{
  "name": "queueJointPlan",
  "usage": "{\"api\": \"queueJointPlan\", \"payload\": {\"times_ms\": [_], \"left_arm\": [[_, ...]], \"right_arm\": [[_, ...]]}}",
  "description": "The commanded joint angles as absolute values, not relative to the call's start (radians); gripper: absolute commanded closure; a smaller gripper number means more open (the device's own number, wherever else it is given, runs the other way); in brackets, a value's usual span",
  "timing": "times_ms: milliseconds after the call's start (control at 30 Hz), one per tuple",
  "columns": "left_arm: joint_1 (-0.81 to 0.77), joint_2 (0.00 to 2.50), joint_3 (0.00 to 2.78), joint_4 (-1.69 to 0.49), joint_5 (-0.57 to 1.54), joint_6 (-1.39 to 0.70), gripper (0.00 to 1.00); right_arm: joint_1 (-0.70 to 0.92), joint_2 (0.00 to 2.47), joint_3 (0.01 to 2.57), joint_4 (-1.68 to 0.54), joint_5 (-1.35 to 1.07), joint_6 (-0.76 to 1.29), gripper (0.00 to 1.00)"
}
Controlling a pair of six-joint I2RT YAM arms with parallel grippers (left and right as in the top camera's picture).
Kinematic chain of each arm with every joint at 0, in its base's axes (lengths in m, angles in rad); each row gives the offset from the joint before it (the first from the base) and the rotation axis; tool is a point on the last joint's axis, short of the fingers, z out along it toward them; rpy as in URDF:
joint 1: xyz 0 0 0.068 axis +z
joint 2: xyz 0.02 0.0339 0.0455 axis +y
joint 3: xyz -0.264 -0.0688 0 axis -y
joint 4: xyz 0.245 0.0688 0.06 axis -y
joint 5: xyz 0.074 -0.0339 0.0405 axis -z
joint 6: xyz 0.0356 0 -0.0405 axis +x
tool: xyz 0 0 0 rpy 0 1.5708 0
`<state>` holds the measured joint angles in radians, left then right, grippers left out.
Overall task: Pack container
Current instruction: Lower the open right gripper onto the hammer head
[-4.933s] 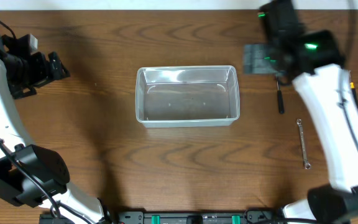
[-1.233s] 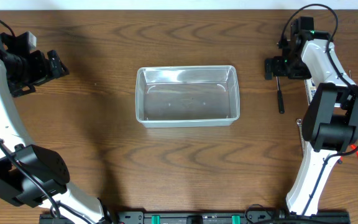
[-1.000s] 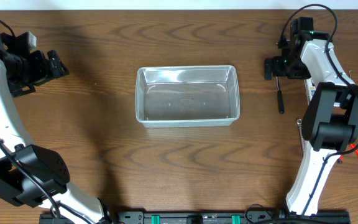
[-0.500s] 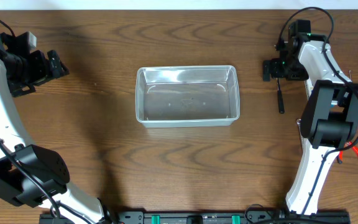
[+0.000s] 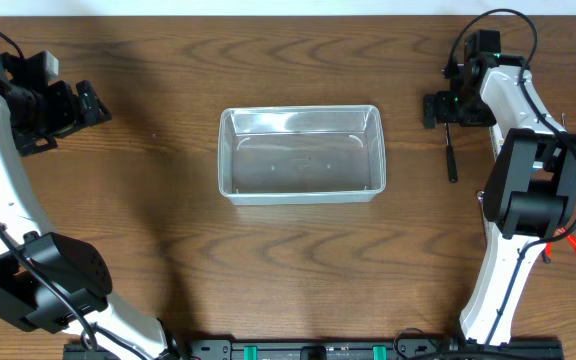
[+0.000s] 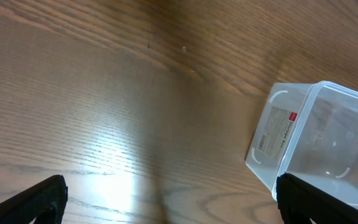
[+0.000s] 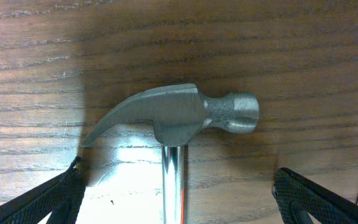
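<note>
**Container** (image 5: 300,153): located mid-table (image 5: 298,260), long axis left-right, upright. No contents seen. Clear of both arms. A label is noted on one short end wall in the left wrist view (image 6: 277,132).

**Handling (judged):** Thin clear plastic, so prob. light and somewhat flexible at the walls. Smooth surface, likely slippery under the pads. Sliding is to be expected if it is knocked while items are dropped in. Best held by pinching one wall just under the rim, pref. at a short end, where the rim adds stiffness. Hard squeezing is to be avoided, as cracking or bowing is poss.

**Right gripper** (image 5: 448,110): at far right of the table, well apart from the container. Jaws spread wide, one either side of the hammer (image 7: 173,121), with nothing clamped. Hammer head is steel and judged heavy and rigid. A grip on the shaft close to the head is recommended.

**Left gripper** (image 5: 96,103): far left, jaws wide, nothing between them.
</note>
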<state>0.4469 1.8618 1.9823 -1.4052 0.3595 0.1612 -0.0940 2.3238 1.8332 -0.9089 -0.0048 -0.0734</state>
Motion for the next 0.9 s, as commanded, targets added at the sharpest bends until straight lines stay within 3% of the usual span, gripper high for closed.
{"api": "queueJointPlan", "payload": {"times_ms": [0, 267, 467, 667, 867], "left_arm": [[0.446, 1.872, 1.980, -1.405, 0.347, 0.167, 0.02], [0.446, 1.872, 1.980, -1.406, 0.347, 0.167, 0.02], [0.446, 1.872, 1.980, -1.406, 0.347, 0.167, 0.02], [0.447, 1.872, 1.980, -1.405, 0.347, 0.167, 0.02], [0.447, 1.872, 1.980, -1.405, 0.347, 0.167, 0.02]], "right_arm": [[-0.088, 2.342, 1.848, -0.912, -0.012, -0.083, 0.04], [-0.088, 2.342, 1.848, -0.912, -0.012, -0.083, 0.14], [-0.088, 2.342, 1.848, -0.912, -0.012, -0.075, 0.42], [-0.088, 2.342, 1.848, -0.912, -0.012, -0.067, 0.47], [-0.088, 2.342, 1.848, -0.908, -0.012, -0.060, 0.60]]}}
